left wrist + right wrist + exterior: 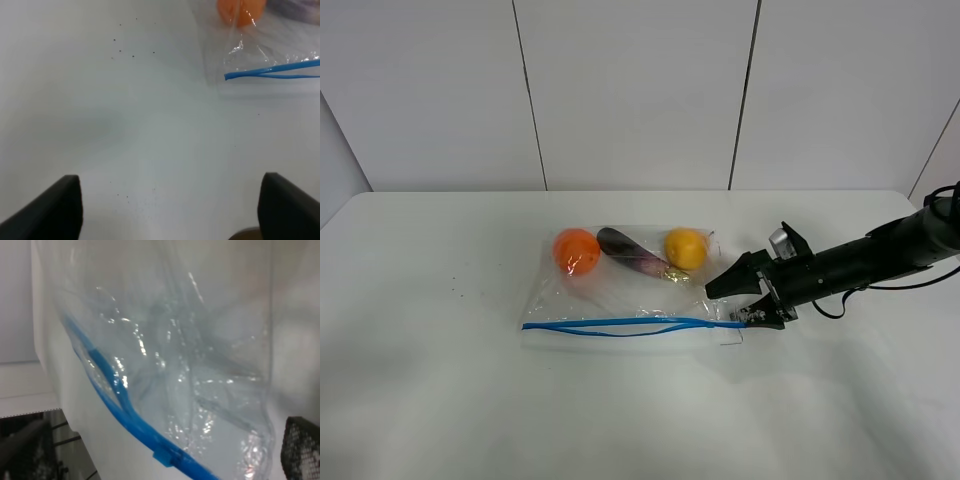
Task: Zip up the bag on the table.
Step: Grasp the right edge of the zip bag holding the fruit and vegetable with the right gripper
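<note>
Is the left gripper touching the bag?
Apart. In the left wrist view, bare table lies between the left gripper and the bag.

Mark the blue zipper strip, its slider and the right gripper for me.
blue zipper strip [545, 326]: exterior high view, its left stretch.
slider [164, 458]: right wrist view, the small blue block on the strip.
right gripper [730, 305]: exterior high view, midway between its fingertips.

2 dark jaws are seen spread wide apart over the white, speckled surface. Ahead, a corner of the clear bag is shown, blue zipper strip parted, orange produce inside.
</note>
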`<action>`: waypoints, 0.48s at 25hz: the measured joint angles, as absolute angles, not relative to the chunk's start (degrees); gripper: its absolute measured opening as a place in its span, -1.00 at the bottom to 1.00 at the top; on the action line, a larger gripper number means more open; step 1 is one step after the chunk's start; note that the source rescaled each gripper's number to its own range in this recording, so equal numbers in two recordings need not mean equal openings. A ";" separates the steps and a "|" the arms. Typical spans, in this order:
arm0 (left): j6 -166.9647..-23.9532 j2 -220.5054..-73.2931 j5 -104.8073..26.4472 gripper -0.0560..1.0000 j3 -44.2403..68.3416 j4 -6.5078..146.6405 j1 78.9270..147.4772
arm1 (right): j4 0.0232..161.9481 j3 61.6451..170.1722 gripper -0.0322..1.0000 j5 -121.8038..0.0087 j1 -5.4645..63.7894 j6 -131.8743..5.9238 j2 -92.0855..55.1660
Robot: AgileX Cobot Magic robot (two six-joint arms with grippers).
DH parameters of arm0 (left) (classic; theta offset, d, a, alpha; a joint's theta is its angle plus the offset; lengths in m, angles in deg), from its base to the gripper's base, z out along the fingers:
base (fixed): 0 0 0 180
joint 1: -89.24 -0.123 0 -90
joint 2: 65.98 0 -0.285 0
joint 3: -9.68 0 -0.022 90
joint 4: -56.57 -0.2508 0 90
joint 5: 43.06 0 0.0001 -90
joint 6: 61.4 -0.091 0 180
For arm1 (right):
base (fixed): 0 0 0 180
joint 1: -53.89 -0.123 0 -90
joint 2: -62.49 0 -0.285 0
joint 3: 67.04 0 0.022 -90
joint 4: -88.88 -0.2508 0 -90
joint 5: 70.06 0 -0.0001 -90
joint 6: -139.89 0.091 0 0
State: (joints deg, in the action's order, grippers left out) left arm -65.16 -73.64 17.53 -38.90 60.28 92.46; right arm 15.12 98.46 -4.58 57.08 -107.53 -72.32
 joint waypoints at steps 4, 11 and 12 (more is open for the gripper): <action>-65.16 -73.64 17.53 1.00 -38.90 60.28 92.46 | 15.00 98.46 0.86 -4.53 57.08 -107.53 -73.49; -65.16 -73.64 17.53 1.00 -38.90 60.28 92.46 | 14.32 98.46 0.40 -4.53 57.08 -107.53 -73.71; -65.21 -73.64 17.53 1.00 -38.90 60.28 92.46 | 14.32 98.46 0.31 -4.53 57.08 -107.53 -73.71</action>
State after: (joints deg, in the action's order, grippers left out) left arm -65.21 -73.64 17.53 -38.90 60.28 92.46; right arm 14.32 98.46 -4.53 57.08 -107.53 -73.71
